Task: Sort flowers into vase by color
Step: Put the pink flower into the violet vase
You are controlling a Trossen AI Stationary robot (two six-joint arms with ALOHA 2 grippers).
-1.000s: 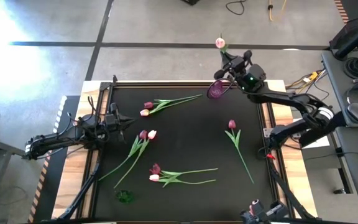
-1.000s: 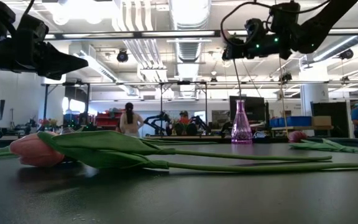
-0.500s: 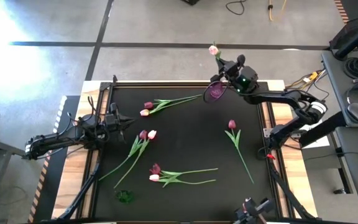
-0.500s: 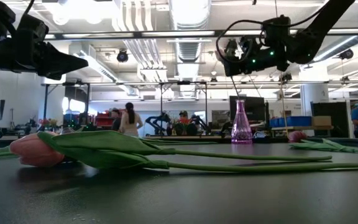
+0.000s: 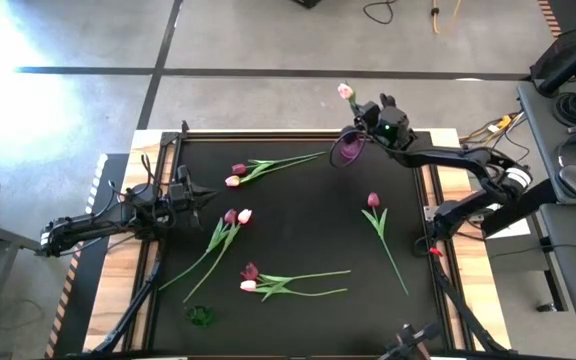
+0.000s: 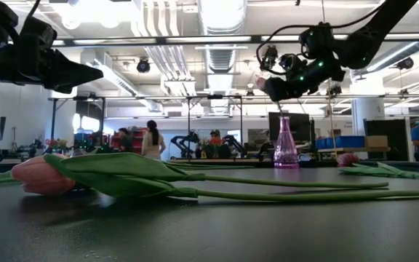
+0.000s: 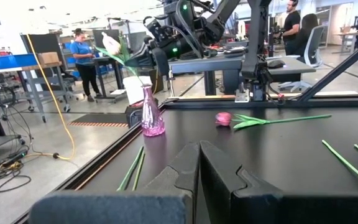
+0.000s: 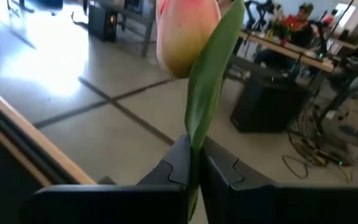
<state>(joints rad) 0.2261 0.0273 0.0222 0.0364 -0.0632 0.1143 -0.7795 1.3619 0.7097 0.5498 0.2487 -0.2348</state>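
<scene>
My right gripper (image 5: 371, 118) hovers over the purple glass vase (image 5: 346, 148) at the table's far edge, shut on a pale pink tulip whose head (image 5: 345, 91) points up and away. In the low view the stem (image 6: 280, 108) hangs from the gripper (image 6: 286, 81) down to the vase's neck (image 6: 285, 124). My left gripper (image 5: 200, 197) is shut, empty, at the table's left. Three pink-and-magenta pairs (image 5: 236, 176) (image 5: 236, 216) (image 5: 250, 278) and one magenta tulip (image 5: 373, 200) lie flat on the black mat. My right gripper pinches the pale pink tulip between its two fingers, on the stem and the green leaf (image 8: 196, 146) a short way below the head (image 8: 185, 31). The tulip is lifted clear, head above the fingers, and the long stem hangs below toward the vase's mouth.
A small green vase (image 5: 201, 315) stands near the table's near-left corner. The mat's centre between the lying tulips is bare. Wooden borders (image 5: 103, 200) frame the mat. People and benches show in the room beyond the far edge.
My right gripper has come down toward the purple vase and tipped, carrying the pale pink tulip with it. The stem's lower end has dropped to the vase's neck, and the head has swung lower and nearer the table.
</scene>
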